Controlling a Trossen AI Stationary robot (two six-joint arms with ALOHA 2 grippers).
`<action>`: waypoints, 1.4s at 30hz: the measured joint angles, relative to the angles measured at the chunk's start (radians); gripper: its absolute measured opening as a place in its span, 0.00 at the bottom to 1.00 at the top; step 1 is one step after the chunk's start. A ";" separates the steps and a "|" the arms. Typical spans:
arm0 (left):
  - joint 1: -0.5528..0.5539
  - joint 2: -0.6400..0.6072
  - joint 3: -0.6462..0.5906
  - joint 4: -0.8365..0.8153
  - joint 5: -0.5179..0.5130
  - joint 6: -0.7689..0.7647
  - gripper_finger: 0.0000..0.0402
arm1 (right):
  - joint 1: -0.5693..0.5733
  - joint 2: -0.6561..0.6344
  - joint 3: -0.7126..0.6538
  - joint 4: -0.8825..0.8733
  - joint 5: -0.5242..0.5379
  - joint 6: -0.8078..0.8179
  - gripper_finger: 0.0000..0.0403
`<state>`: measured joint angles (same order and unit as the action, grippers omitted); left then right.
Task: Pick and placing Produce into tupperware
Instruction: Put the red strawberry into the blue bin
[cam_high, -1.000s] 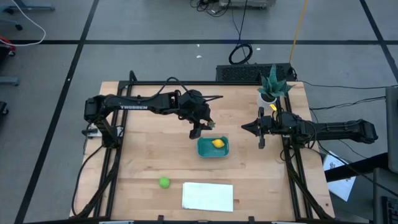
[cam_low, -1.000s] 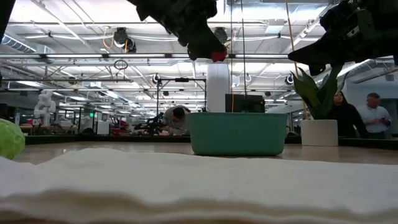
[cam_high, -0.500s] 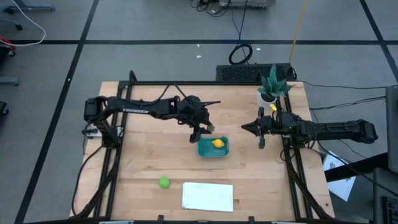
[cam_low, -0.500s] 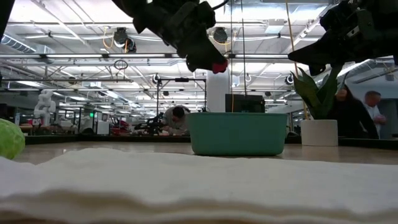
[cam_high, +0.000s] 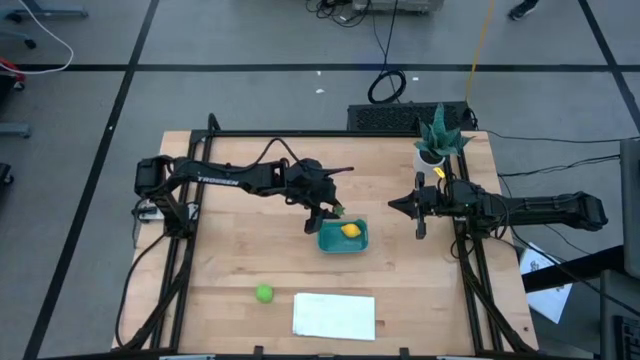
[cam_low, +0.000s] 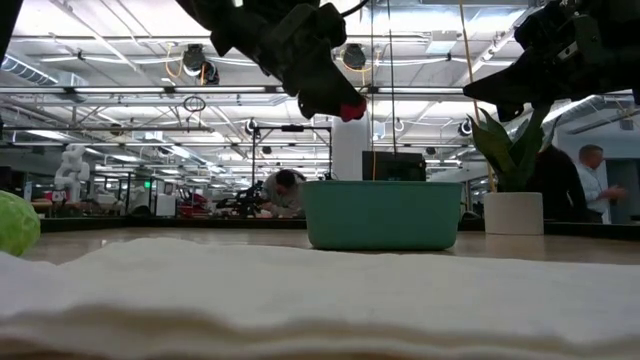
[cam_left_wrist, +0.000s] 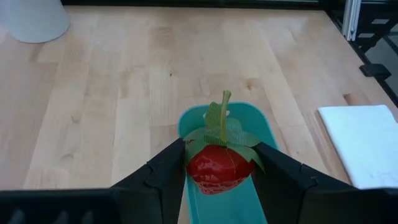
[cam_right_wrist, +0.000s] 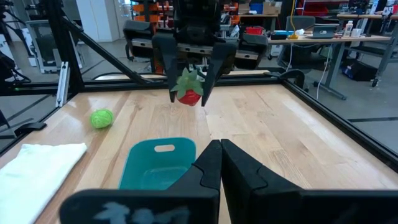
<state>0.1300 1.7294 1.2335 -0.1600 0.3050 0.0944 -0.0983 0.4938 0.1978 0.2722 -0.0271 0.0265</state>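
My left gripper (cam_high: 326, 212) is shut on a small red strawberry-like fruit (cam_left_wrist: 217, 169) with a green leaf cap. It hangs in the air just over the far left rim of the teal tub (cam_high: 328, 241). The fruit also shows in the low view (cam_low: 351, 108) and the right wrist view (cam_right_wrist: 188, 94). The yellow lemon (cam_high: 350, 230) lies inside the tub. The green ball (cam_high: 263, 293) rests on the table near the front. My right gripper (cam_high: 392, 205) is shut and empty to the right of the tub. My left gripper pinches the red fruit's two sides (cam_left_wrist: 194, 169) between its two fingers, just below the leaf cap. The fingers slant down from the table's far left. The fruit is lifted clear above the tub, leaf cap and stem up.
A flat white sheet (cam_high: 334, 315) lies at the front edge, right of the green ball. A potted plant (cam_high: 437, 138) stands at the far right corner. A metal frame runs along the table's edges. People show in the room beyond (cam_low: 590, 185).
My left gripper has gone down a little and toward the tub with the red fruit, which stays held and clear of the tub.
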 joint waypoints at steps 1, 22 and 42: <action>-0.002 0.000 0.000 0.000 0.000 0.000 0.42 | 0.000 0.000 0.000 0.000 0.000 0.000 0.00; -0.017 0.011 0.001 -0.085 -0.057 -0.051 0.42 | 0.000 0.000 0.000 0.004 0.000 0.000 0.00; -0.072 0.182 0.001 -0.053 -0.092 -0.016 0.42 | 0.000 0.043 0.000 0.016 0.000 0.010 0.00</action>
<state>0.0582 1.9113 1.2343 -0.2128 0.2131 0.0779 -0.0982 0.5373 0.1978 0.2882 -0.0269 0.0364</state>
